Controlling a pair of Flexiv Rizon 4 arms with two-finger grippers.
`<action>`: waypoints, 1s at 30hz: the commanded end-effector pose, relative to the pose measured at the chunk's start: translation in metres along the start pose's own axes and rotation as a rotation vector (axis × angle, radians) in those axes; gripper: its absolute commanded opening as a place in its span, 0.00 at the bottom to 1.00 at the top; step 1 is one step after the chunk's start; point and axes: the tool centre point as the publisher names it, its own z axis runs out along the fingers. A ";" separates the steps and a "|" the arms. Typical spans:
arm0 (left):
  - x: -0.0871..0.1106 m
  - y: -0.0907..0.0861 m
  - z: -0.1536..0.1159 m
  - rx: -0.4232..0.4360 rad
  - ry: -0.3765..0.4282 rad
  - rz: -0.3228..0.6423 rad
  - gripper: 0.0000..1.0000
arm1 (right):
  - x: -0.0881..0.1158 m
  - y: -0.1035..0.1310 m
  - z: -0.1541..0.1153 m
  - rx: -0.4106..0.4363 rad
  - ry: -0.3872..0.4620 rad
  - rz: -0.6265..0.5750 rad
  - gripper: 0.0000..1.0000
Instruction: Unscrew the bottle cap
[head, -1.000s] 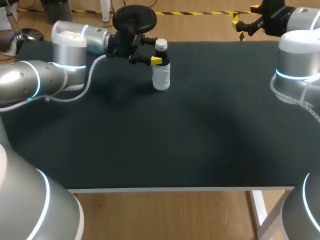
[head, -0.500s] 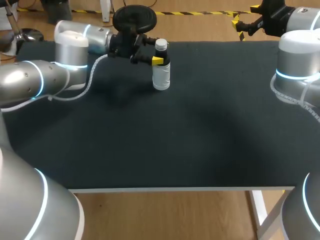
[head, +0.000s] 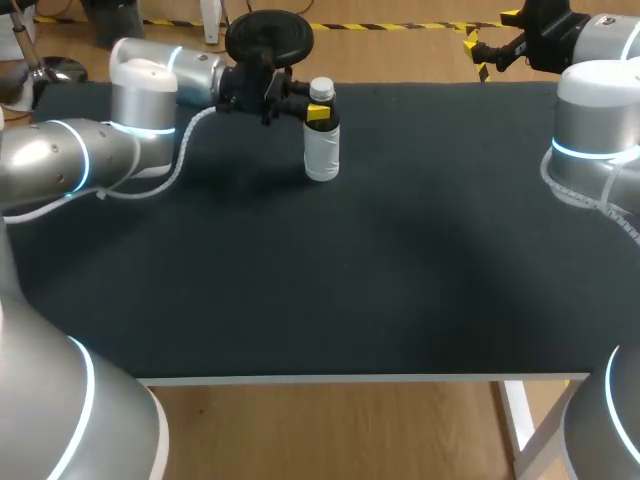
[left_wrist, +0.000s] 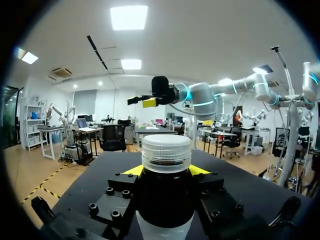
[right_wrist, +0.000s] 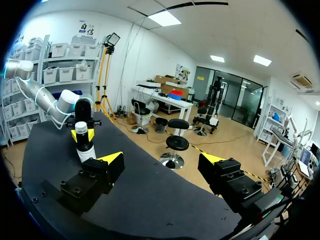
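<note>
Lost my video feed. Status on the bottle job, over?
Left gripper shut on bottle neck, just under cap. Right gripper open, off the far corner. Cap on. Nothing blocks it.

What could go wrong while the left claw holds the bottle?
The left claw grips the bottle just under its white cap, leaving the right claw, open and far off, plenty of room; they are unlikely to collide. The bottle is near the far edge of the table; a slip could topple it off.

Bright, even overhead light, soft faint shadows across the matte black table (head: 420, 290)
</note>
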 end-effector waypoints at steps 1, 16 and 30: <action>-0.003 0.000 -0.002 0.002 0.008 0.005 0.00 | 0.000 -0.001 0.000 -0.002 0.001 0.000 1.00; -0.002 0.001 -0.005 -0.011 0.007 -0.001 0.00 | 0.000 -0.001 0.000 -0.002 0.001 0.000 1.00; -0.002 0.001 -0.005 -0.009 0.016 -0.003 0.00 | 0.000 -0.001 0.000 -0.002 0.001 0.000 1.00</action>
